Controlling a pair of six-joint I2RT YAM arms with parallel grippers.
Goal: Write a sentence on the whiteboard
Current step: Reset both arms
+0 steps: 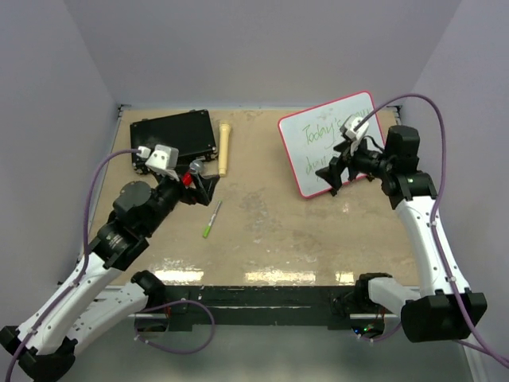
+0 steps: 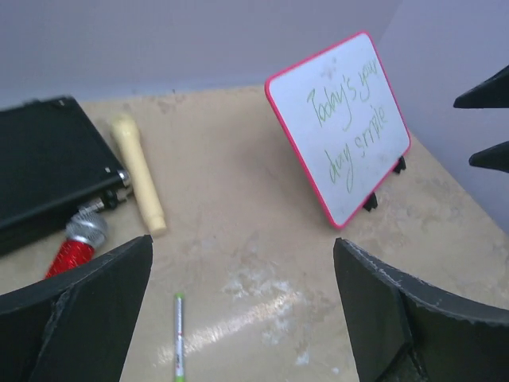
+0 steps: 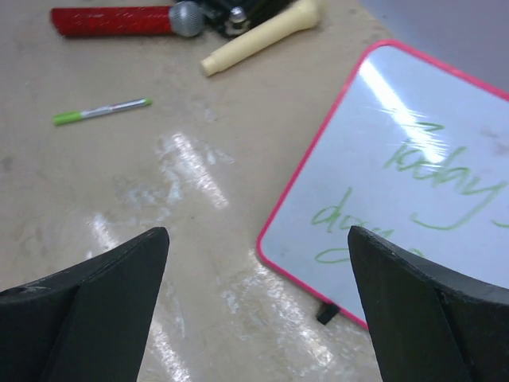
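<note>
Far left: black case [image 1: 173, 134], cream stick [image 1: 225, 150] beside it, red microphone [image 2: 75, 245] at its corner. Left gripper [image 2: 242, 243] jaws spread wide, empty; green marker [image 1: 211, 220] loose on desk [image 1: 270, 239] nearby. Right: whiteboard [image 2: 296, 123] propped tilted, green sentence [image 2: 346, 111] in two lines. Right gripper [image 3: 258, 231] jaws wide apart, holding nothing, beside the board

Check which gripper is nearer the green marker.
Left. The left gripper hangs just beyond the green marker; the right gripper is across the table, over the whiteboard.
</note>
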